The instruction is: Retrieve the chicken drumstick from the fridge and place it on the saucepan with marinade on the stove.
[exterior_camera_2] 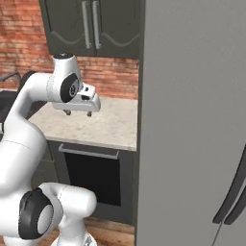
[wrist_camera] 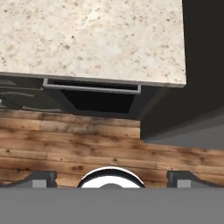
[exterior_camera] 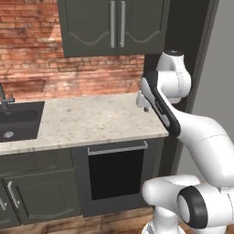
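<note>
Claw (exterior_camera_2: 77, 113) spread empty over floor, fridge (exterior_camera_2: 192, 120) shut, sink (exterior_camera: 18, 121) leftward

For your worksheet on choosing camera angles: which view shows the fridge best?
The right base view: the fridge fills its right half as a tall grey closed front, with dark handles at the lower right edge. The left base view catches a grey strip of its side at the right edge. The hand view shows a grey corner of it by the floor.

Speckled countertop (wrist_camera: 92, 39) above a dark oven front (wrist_camera: 103, 99), wood floor (wrist_camera: 70, 140) below.
</note>
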